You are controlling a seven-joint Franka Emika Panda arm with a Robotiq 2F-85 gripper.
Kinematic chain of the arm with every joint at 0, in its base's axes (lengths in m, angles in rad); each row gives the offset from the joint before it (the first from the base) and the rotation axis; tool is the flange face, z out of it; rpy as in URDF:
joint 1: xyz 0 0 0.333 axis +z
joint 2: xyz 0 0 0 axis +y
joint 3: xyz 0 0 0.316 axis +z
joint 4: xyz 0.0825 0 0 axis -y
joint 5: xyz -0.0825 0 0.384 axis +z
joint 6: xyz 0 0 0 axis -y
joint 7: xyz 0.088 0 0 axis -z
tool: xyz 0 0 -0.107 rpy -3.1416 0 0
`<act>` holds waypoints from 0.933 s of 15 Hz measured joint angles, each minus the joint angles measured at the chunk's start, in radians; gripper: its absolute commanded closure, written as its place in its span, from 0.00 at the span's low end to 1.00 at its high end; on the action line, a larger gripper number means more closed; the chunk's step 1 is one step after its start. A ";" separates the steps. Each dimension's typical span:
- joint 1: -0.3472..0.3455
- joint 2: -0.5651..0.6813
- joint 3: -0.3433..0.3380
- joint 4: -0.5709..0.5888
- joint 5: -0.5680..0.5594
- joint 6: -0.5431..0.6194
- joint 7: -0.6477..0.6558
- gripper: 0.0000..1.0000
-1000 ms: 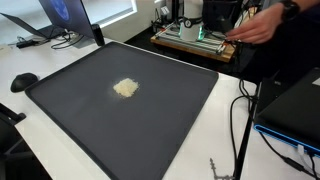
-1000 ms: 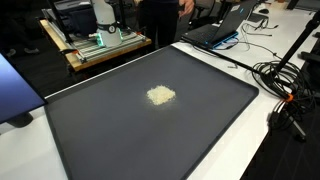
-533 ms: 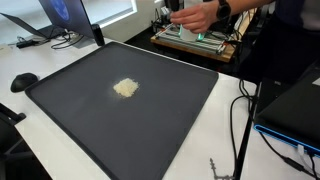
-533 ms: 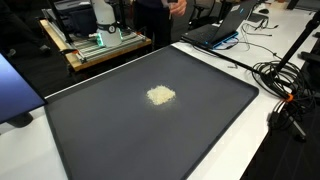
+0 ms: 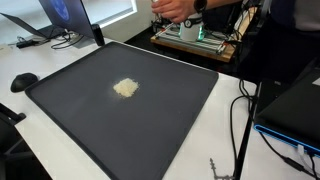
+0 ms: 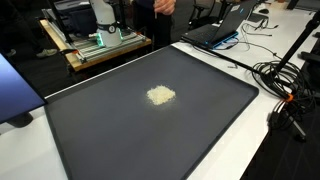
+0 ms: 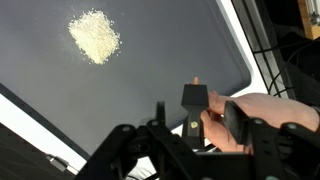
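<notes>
In the wrist view my gripper hangs over the near right corner of a large black mat. Between its two dark fingers stands a small black block with a tan tip. A person's hand holds the block there, with fingers against my right pad. A gap shows between my left finger and the block, so the jaws stand part open. A small pile of pale grains lies on the mat; it shows in both exterior views. My gripper is not visible in either exterior view.
White table around the mat. Behind it is a wooden bench with equipment. Laptops and loose cables lie at the table's sides. A black mouse sits at one edge.
The person's hand at my gripper has moved leftward across an exterior view. The grain pile and the mat have not moved.
</notes>
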 measured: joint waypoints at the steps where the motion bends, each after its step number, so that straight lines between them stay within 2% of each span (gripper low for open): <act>1: -0.008 0.000 -0.003 0.003 0.000 -0.007 -0.009 0.75; 3: -0.020 0.000 -0.008 0.008 0.001 -0.018 -0.021 0.89; 5: -0.027 0.001 -0.008 0.014 0.001 -0.023 -0.023 0.96; 8: -0.028 0.002 -0.008 0.017 0.001 -0.025 -0.023 0.92; 14: -0.028 0.003 -0.008 0.024 0.002 -0.030 -0.023 0.94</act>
